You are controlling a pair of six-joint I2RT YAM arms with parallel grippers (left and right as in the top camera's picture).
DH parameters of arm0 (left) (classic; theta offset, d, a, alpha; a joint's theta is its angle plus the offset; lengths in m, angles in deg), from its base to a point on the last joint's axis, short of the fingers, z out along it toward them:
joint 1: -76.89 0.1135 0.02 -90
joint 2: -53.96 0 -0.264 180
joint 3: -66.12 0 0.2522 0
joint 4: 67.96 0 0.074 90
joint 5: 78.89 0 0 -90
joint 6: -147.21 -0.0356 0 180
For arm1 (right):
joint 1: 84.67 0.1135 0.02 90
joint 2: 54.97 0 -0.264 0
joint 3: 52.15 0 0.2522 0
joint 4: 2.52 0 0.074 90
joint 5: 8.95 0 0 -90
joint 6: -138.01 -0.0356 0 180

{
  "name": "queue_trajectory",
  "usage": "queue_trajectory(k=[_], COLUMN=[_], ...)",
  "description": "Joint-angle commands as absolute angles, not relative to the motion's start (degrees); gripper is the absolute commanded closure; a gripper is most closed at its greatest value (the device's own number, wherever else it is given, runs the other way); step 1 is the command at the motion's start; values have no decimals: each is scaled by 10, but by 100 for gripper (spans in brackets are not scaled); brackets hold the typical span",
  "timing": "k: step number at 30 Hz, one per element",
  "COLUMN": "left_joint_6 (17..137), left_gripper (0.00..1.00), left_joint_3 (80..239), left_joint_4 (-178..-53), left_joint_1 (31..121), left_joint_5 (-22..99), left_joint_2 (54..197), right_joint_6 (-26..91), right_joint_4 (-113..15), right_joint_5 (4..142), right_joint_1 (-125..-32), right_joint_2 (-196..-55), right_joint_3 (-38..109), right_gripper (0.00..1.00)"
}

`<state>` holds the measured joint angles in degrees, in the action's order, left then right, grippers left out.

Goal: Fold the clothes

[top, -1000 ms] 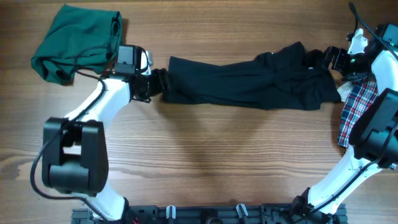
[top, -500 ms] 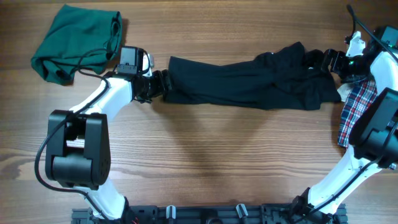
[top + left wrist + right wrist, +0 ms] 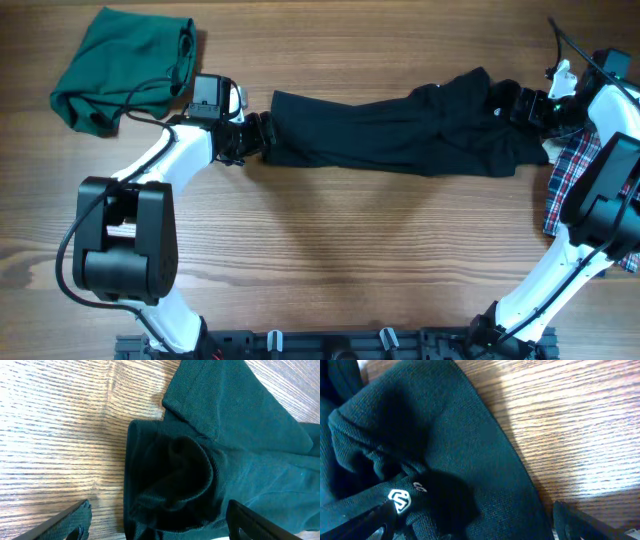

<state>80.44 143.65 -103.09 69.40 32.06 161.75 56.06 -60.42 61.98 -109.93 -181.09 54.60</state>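
A dark green, almost black garment (image 3: 400, 130) lies stretched left to right across the far half of the table. My left gripper (image 3: 255, 135) is at its left end. In the left wrist view the jaws (image 3: 160, 527) are open, one finger on each side of a bunched fold of the garment (image 3: 175, 475). My right gripper (image 3: 515, 103) is at the garment's right end. In the right wrist view its jaws (image 3: 470, 527) are open over the cloth (image 3: 435, 450), near a small white logo (image 3: 399, 500).
A crumpled green garment (image 3: 125, 65) lies at the far left corner. A red-and-white plaid cloth (image 3: 570, 180) lies at the right edge, partly under my right arm. Bare wooden table (image 3: 330, 260) spreads in front of the dark garment.
My right gripper has moved down onto the garment's right end. My left gripper has stayed at the left end. The garment has hardly moved.
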Motion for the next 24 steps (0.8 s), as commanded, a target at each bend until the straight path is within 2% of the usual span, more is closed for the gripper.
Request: queue_trajectory(k=[1, 6, 14, 24], left_joint_6=[806, 806, 806, 806], left_gripper=[14, 14, 14, 14], left_joint_3=[1444, 1444, 1444, 1444], left_joint_4=[-1029, -1029, -1029, -1029], left_joint_1=[698, 698, 698, 698], left_joint_5=[328, 328, 328, 328], left_joint_2=[1625, 1625, 1625, 1625], right_joint_6=[600, 659, 684, 704], right_joint_4=[-635, -681, -699, -720], right_joint_5=[577, 497, 449, 444], right_joint_1=[-1096, -1088, -1085, -1077], right_joint_2=[-1847, -1876, -1877, -1878], right_joint_3=[539, 539, 539, 538], right_gripper=[0, 0, 0, 0])
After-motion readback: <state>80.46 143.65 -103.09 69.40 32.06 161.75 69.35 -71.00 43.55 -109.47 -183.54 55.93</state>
